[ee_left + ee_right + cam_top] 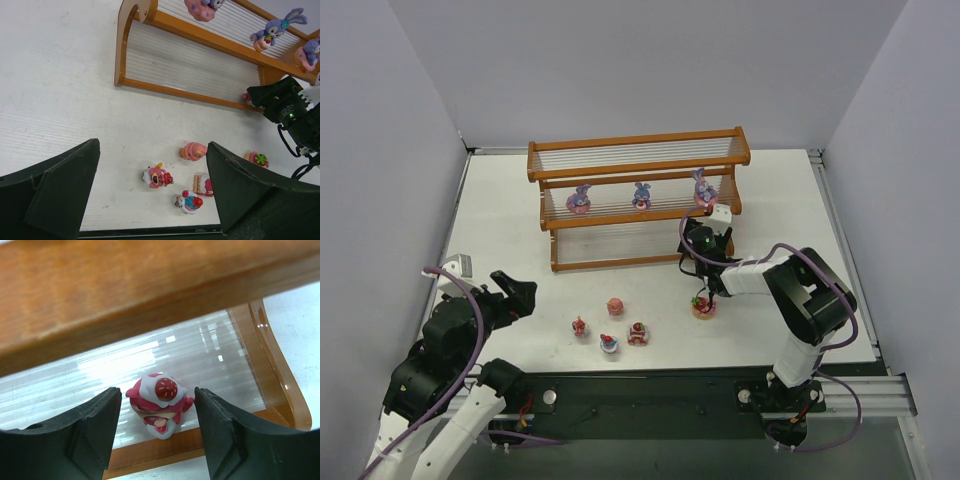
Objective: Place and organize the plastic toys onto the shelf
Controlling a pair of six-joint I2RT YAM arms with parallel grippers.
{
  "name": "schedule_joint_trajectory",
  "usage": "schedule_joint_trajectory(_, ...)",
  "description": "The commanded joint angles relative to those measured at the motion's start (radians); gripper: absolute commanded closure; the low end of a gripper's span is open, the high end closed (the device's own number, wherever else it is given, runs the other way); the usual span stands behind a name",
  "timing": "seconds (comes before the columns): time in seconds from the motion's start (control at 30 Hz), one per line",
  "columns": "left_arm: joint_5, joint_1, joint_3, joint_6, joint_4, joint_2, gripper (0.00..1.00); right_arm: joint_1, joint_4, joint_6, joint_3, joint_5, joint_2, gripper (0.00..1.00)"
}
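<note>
While reaching in beneath the middle rail of the shelf (640,155), bracketing a strawberry-topped toy (157,401) with the right gripper (156,396): fingers (85,435) spread, standing off with a thin gap on either side, pinching nothing. Sitting upright on the pale rods of the bottom tier, just behind the front rail and close to the right-hand end post. Probably finishing this placement rather than starting a pick, though only judging from the upright rest and the gaps.

Standing along the middle tier, spaced apart: three purple bunnies (641,195). Lying on the table (500,230) in front of the shelf: five loose toys (638,333), a pink cupcake (192,150) among them, and a pink-and-red piece (704,305) apart from the cluster, near the right arm. Hovering the left gripper (152,150) above the table near that cluster, spread wide, carrying nothing.

Judging each toy to be hard moulded plastic: very light, stiff and glossy, unlikely to break but quick to skid, tip or wedge between rods at a slight nudge. Taking hold low, across the broader body under the cap, pads square to the two flattest sides. Avoiding the rounded top and, on the bunnies, the thin ears. Squeezing gently, guarding against a slick little piece squirting out of a hard pinch. Setting down with the base spanning several rods, then opening straight sideways before backing out under the rail.
</note>
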Motion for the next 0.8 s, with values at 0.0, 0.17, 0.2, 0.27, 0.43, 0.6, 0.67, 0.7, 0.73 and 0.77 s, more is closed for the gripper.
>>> schedule_joint_trajectory(0.0, -0.019, -0.004, 0.026, -0.005, 0.009, 0.010, 0.03, -0.001, 0.053, -0.015, -0.016, 0.006, -0.055, 0.38)
schedule_joint_trajectory(0.17, -0.020, -0.004, 0.026, -0.006, 0.007, 0.007, 0.03, 0.008, 0.052, -0.032, -0.037, 0.011, -0.101, 0.35)
schedule_joint_trajectory(0.2, -0.020, -0.004, 0.024, -0.008, 0.007, 0.007, 0.03, 0.013, 0.058, -0.043, -0.057, 0.000, -0.110, 0.34)
schedule_joint_trajectory(0.27, -0.020, -0.005, 0.023, -0.011, 0.007, 0.004, 0.03, 0.019, 0.092, -0.057, -0.088, -0.018, -0.148, 0.31)
schedule_joint_trajectory(0.43, -0.020, -0.005, 0.021, -0.019, 0.006, -0.013, 0.03, 0.021, 0.061, -0.066, -0.149, -0.085, -0.249, 0.30)
schedule_joint_trajectory(0.6, -0.023, -0.007, 0.017, -0.020, 0.009, -0.030, 0.03, 0.019, 0.026, -0.034, -0.295, -0.210, -0.419, 0.30)
schedule_joint_trajectory(0.67, -0.017, -0.008, 0.014, -0.019, 0.013, -0.033, 0.03, 0.016, -0.015, -0.020, -0.350, -0.288, -0.485, 0.30)
schedule_joint_trajectory(0.7, -0.016, -0.011, 0.012, -0.017, 0.015, -0.031, 0.03, 0.016, -0.125, 0.007, -0.350, -0.299, -0.549, 0.30)
schedule_joint_trajectory(0.73, -0.013, -0.011, 0.012, -0.016, 0.018, -0.031, 0.03, 0.018, -0.196, 0.035, -0.344, -0.297, -0.580, 0.31)
schedule_joint_trajectory(0.77, -0.008, -0.011, 0.011, -0.013, 0.020, -0.031, 0.03, 0.019, -0.268, 0.067, -0.330, -0.293, -0.608, 0.32)
